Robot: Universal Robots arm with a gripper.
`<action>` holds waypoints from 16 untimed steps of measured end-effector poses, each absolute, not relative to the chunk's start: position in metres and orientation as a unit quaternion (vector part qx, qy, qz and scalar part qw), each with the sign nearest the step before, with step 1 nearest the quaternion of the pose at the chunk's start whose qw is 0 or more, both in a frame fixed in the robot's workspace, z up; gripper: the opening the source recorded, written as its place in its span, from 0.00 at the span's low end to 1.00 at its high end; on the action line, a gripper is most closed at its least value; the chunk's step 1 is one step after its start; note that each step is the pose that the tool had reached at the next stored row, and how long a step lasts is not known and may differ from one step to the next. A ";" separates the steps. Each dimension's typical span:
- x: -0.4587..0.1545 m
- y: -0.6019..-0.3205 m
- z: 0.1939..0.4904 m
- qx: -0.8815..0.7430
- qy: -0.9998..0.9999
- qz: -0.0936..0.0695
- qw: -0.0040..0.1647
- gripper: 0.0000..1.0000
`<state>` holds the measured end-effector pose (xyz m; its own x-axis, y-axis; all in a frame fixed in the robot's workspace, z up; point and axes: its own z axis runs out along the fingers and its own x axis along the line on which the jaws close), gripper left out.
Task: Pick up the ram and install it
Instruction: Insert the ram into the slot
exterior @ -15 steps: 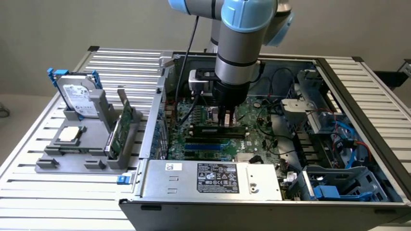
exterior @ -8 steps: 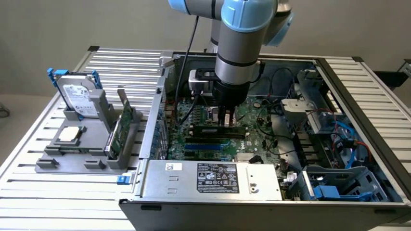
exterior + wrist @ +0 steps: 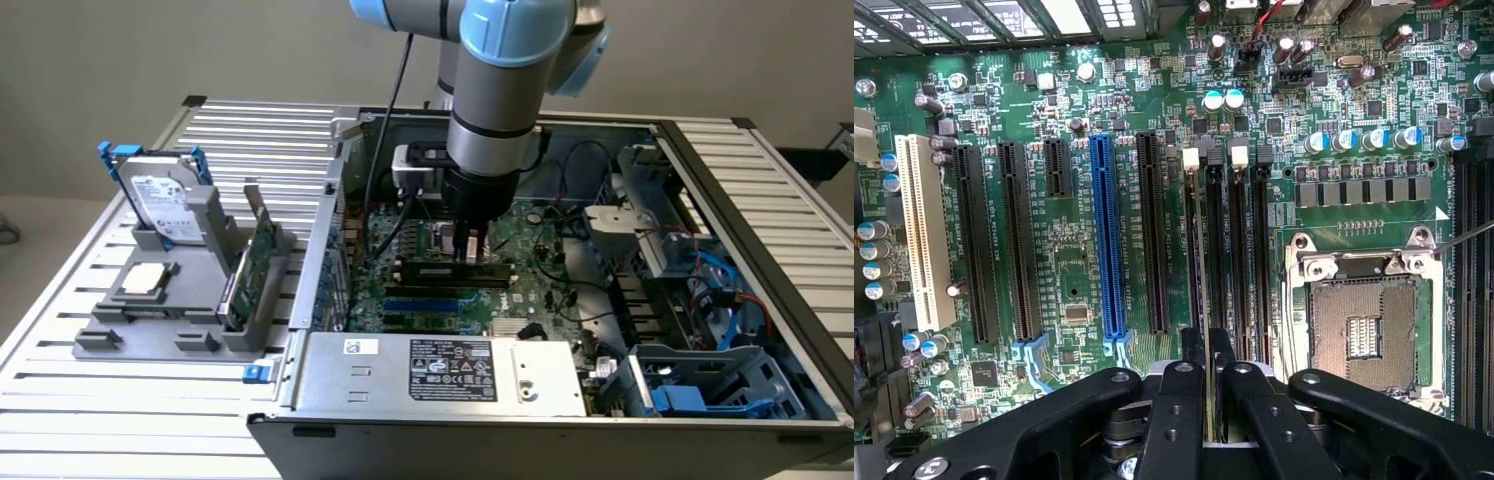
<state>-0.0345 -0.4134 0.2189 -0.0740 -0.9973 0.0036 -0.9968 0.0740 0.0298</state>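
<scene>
Wrist view: my gripper (image 3: 1206, 362) nearly shut, pinching ram (image 3: 1203, 250) edge-on over mem slots (image 3: 1239, 260) beside CPU socket (image 3: 1364, 325). Install step; prob needs square alignmt, even push.

Support: slatted metal table (image 3: 80, 400), pale silver, ribs running across the frame; it fills most of the exterior view.
Bare slats: upper left, lower left corner, and a strip at the right edge of the frame.
Item 1: open computer case (image 3: 534, 445), lying on its side with the open face up, centre to right of the frame, resting directly on the slats.
Item 2: grey plastic parts holder (image 3: 147, 340), left of centre, flat on the slats, just beside the case's left wall.
Item 3: small blue piece (image 3: 254, 372), lower left, between holder and case corner; loose or attached, cannot tell.
</scene>
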 end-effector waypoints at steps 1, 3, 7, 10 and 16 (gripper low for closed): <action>-0.035 -0.413 0.219 0.680 -0.733 -0.010 0.012 0.14; -0.035 -0.413 0.218 0.680 -0.733 -0.010 0.012 0.14; -0.035 -0.413 0.218 0.680 -0.733 -0.010 0.012 0.14; -0.035 -0.413 0.217 0.680 -0.733 -0.010 0.012 0.14; -0.035 -0.413 0.216 0.680 -0.733 -0.010 0.012 0.14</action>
<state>-0.0345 -0.4134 0.2164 -0.0740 -0.9973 0.0039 -0.9968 0.0740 0.0298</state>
